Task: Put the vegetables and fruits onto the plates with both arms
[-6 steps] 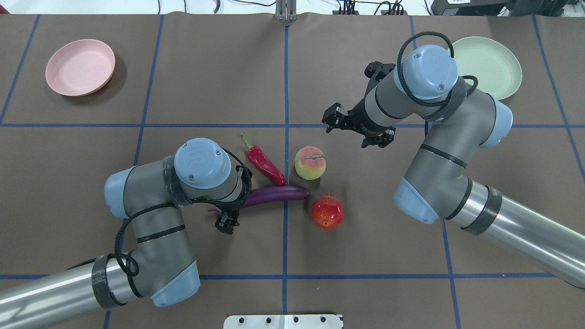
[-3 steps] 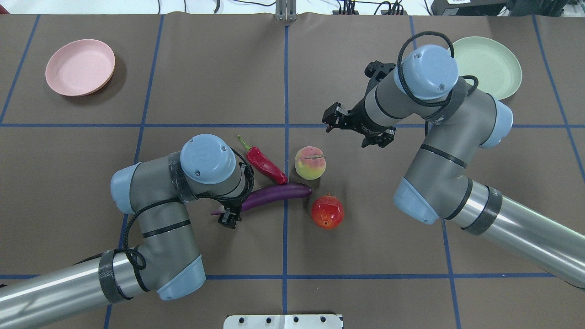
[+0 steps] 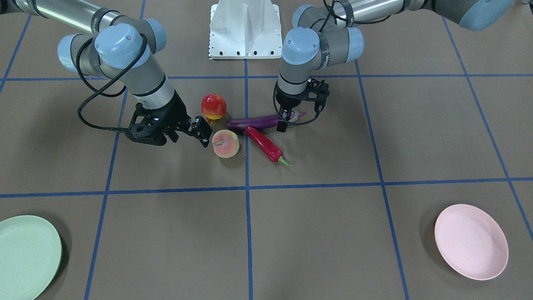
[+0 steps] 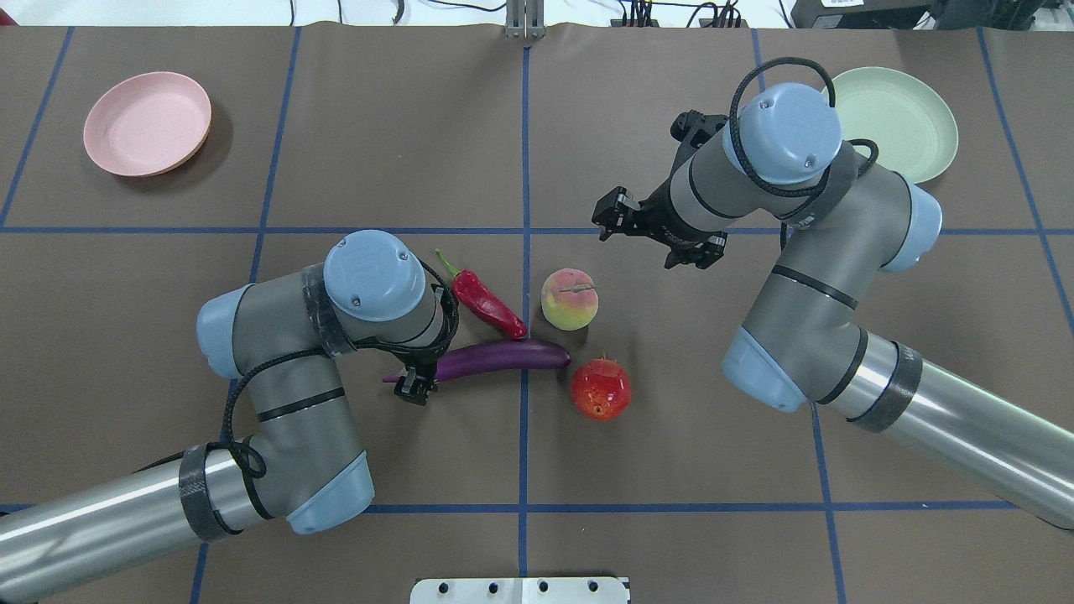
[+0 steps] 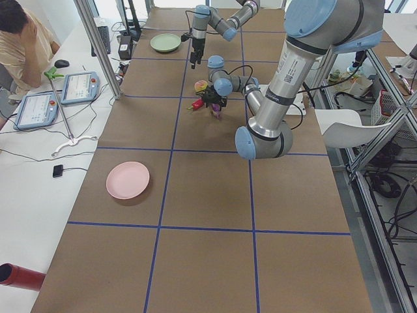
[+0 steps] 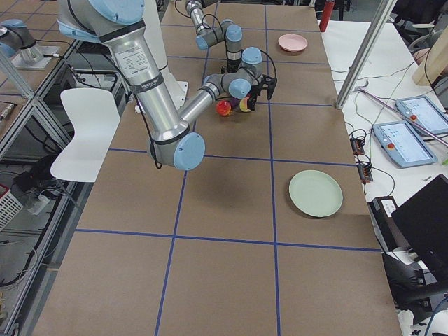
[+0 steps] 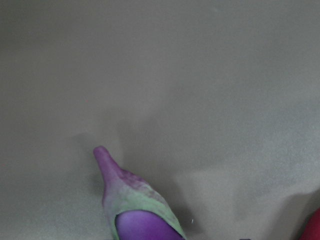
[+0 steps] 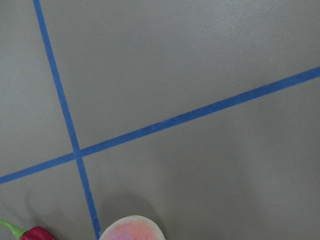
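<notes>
Eggplant [image 4: 503, 358] lies mid-table in the overhead view, just beside the tip of the chili [image 4: 487, 304]. The left gripper [image 4: 418, 382] has moved sideways since a second ago to straddle its stem end, though whether it grips cannot be told, and the right gripper [image 4: 606, 218] has stayed spread and empty beyond the peach [image 4: 570, 299]. From the front it looks long, slim and glossy purple; the left wrist view shows its pale green cap.
</notes>
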Robot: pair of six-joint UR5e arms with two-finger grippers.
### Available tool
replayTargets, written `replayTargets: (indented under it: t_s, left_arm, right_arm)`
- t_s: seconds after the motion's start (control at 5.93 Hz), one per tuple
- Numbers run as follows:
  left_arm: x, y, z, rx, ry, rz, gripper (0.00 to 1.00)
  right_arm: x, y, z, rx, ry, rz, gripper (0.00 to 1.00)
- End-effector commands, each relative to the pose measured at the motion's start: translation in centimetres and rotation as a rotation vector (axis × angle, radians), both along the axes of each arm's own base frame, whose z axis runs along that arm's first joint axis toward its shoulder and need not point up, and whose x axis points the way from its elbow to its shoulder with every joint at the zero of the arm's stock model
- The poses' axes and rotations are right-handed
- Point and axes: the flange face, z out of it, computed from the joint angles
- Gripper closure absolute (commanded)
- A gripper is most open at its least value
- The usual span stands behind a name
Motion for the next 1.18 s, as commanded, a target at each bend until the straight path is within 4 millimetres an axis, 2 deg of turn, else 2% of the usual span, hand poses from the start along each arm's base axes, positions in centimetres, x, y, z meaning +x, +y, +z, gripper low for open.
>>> replayTargets:
  t_s: [0.0, 0.17, 0.34, 0.51, 0.67, 0.84, 1.01]
  left_arm:
    - [0.7, -0.1, 0.6, -0.011, -0.01, 0.001, 0.14]
    - [0.9, -0.2, 1.1, -0.014, -0.02, 0.002, 0.21]
    - [0.6, -0.3, 0.4, -0.008, -0.01, 0.0, 0.84]
    - [0.1, -0.2, -0.2, 0.0, 0.004, 0.007, 1.0]
    - [-2.6, -0.4, -3.1, 0.06, 0.061, 0.015, 1.0]
    - [-4.1, -0.7, -3.2, 0.076, 0.073, 0.018, 1.0]
    - [-7.2, -3.1, -3.8, 0.078, 0.072, 0.034, 1.0]
  right_arm:
    - [-0.1, 0.1, 0.0, 0.001, 0.001, 0.0, 0.0]
    - [0.0, 0.0, 0.0, 0.005, 0.002, 0.006, 0.0]
    - [-0.7, 0.5, 0.0, 0.011, 0.007, 0.002, 0.0]
    - [-1.1, 0.8, 0.1, 0.015, 0.012, 0.001, 0.0]
    - [-2.0, 1.4, 0.2, 0.015, 0.016, -0.01, 0.0]
    - [-2.9, 2.2, 0.1, 0.006, 0.015, -0.013, 0.0]
    - [-4.7, 3.8, -0.1, -0.03, 0.008, -0.016, 0.0]
